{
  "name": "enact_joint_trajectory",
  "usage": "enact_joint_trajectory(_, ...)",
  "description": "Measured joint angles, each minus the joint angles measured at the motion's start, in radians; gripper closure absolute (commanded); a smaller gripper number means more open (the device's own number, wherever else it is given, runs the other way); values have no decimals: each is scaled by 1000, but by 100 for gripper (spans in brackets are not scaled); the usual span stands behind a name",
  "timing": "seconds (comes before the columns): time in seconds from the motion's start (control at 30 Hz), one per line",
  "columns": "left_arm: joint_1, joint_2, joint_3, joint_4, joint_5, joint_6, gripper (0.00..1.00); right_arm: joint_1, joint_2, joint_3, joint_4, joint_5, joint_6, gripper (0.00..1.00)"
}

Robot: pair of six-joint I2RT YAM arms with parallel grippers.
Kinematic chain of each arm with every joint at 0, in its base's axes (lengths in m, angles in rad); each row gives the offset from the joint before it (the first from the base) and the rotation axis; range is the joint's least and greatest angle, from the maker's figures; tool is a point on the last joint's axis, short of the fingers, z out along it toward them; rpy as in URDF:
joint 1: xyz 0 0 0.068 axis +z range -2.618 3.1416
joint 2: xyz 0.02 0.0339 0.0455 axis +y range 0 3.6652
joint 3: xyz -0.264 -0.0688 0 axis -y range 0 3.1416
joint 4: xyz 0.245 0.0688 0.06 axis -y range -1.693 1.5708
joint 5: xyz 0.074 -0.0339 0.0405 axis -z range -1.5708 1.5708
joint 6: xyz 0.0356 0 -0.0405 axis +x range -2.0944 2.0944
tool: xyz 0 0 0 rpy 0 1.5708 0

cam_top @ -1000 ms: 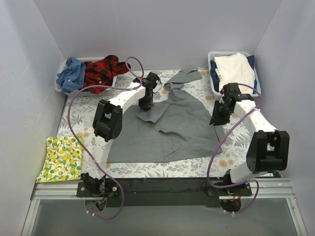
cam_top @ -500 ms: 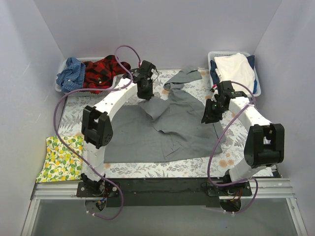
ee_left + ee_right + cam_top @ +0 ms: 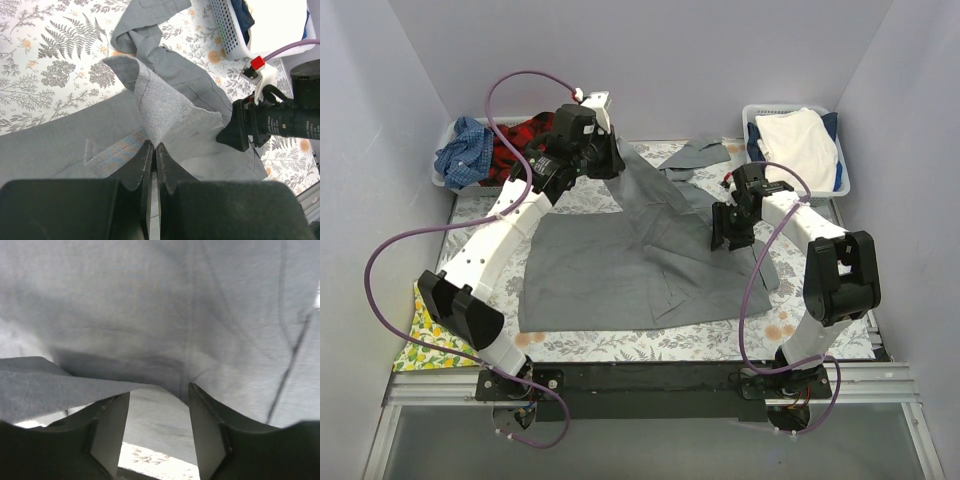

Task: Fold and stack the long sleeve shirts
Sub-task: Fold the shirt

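The large grey shirt [image 3: 620,270] lies spread on the fern-print table cover [image 3: 480,215]. My left gripper [image 3: 607,160] is shut on a fold of it and holds that part raised at the back left; the pinch shows in the left wrist view [image 3: 154,145]. My right gripper [image 3: 728,232] is open, low over the shirt's right side, with grey cloth [image 3: 150,300] ahead of its jaws and an edge of cloth over one finger [image 3: 112,425]. It also shows in the left wrist view [image 3: 245,132]. The red-black plaid shirt [image 3: 515,145] and the blue checked shirt [image 3: 460,150] lie bunched at the back left.
A white basket [image 3: 442,178] holds the plaid and checked shirts. Another white basket [image 3: 753,112] at the back right holds a white cloth [image 3: 800,140]. The lemon-print cloth [image 3: 420,335] lies at the near left, partly under my left arm. A grey sleeve [image 3: 698,155] trails toward the back.
My left gripper has lifted its fold of the grey shirt up and toward the back left. My right gripper has moved left, onto the shirt's right side.
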Motion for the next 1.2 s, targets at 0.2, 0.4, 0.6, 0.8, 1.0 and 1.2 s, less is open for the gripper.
enact_joint_trajectory(0.2, 0, 1, -36, -1, 25, 5, 100, -4, -4, -3, 38, 47, -34, 35)
enact_joint_trajectory(0.4, 0, 1, -37, 8, 31, 13, 100, -4, -18, -63, 103, -21, -82, 36)
enact_joint_trajectory(0.6, 0, 1, -37, 15, 31, 18, 100, -4, -28, -143, 193, -117, -119, 40)
enact_joint_trajectory(0.8, 0, 1, -37, 15, 29, 20, 100, -4, -36, -166, 280, -183, -146, 76)
enact_joint_trajectory(1.0, 0, 4, -37, 14, -2, 15, 100, -4, -111, -197, 313, -184, -144, 99)
enact_joint_trajectory(1.2, 0, 12, -37, 14, -33, -3, 100, -4, -227, -212, 308, -141, -143, 99)
